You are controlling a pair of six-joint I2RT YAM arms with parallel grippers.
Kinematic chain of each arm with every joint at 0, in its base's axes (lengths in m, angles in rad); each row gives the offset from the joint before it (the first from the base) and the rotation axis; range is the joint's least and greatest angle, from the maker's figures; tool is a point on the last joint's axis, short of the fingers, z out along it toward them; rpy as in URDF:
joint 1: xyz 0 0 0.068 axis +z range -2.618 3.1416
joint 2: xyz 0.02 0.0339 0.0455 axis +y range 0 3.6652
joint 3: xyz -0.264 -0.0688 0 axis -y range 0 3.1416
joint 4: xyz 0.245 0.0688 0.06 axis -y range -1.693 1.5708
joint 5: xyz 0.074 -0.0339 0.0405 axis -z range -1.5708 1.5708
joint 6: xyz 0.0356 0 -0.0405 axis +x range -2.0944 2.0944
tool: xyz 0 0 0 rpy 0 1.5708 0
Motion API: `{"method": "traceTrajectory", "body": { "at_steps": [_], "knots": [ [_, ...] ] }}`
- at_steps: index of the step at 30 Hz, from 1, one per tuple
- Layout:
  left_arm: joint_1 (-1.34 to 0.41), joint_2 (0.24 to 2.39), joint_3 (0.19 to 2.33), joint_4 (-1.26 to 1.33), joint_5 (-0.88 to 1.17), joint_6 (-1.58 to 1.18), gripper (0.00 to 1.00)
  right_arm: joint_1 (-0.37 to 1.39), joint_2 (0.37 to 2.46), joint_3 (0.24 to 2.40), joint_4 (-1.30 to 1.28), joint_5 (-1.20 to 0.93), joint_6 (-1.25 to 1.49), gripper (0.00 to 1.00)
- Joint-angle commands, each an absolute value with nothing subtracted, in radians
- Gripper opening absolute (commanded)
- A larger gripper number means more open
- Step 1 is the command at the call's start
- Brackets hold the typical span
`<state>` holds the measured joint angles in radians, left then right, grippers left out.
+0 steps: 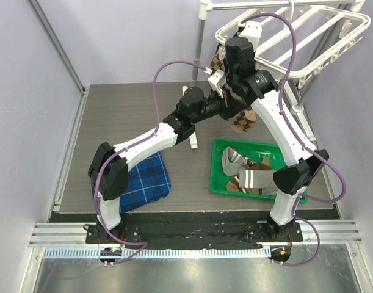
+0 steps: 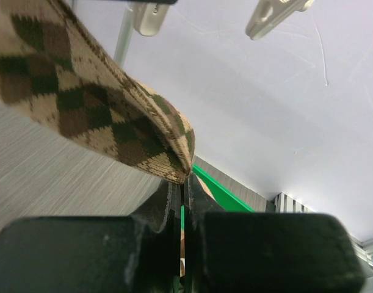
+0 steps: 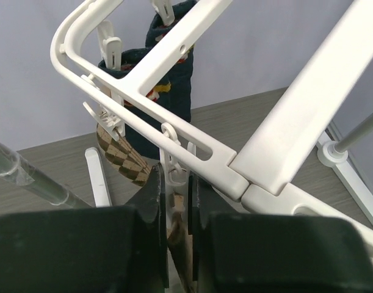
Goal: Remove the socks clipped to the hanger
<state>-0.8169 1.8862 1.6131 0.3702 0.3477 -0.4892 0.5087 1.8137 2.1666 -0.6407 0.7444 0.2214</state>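
The white hanger point(image 1: 296, 36) hangs at the top right on a stand; its frame fills the right wrist view point(image 3: 284, 122). A brown argyle sock point(image 1: 242, 120) dangles from it above the table. My left gripper point(image 1: 230, 107) is shut on that sock's upper part, pinching it at the fingertips point(image 2: 184, 180). My right gripper point(image 3: 177, 183) is closed around a white clip point(image 3: 176, 174) under the frame, with the argyle sock's top point(image 3: 174, 229) between the jaws. A navy sock point(image 3: 174, 79) hangs clipped behind.
A green tray point(image 1: 215, 171) at the front right holds several loose socks point(image 1: 253, 177). A folded blue plaid cloth point(image 1: 143, 180) lies at the front left. The metal pole stand point(image 1: 198, 55) rises at the back centre, its white base point(image 1: 192, 137) on the table.
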Motion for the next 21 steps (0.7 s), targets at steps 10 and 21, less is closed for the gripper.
{"method": "traceTrajectory", "body": {
  "at_steps": [10, 21],
  "knots": [
    [-0.827, 1.864, 1.585, 0.443, 0.336, -0.495, 0.0, 0.508, 1.755, 2.149, -0.517, 0.727, 0.192, 0.01],
    [-0.916, 1.793, 1.295, 0.515, 0.261, -0.543, 0.0, 0.494, 1.681, 2.06, -0.479, 0.634, 0.25, 0.01]
  ]
}}
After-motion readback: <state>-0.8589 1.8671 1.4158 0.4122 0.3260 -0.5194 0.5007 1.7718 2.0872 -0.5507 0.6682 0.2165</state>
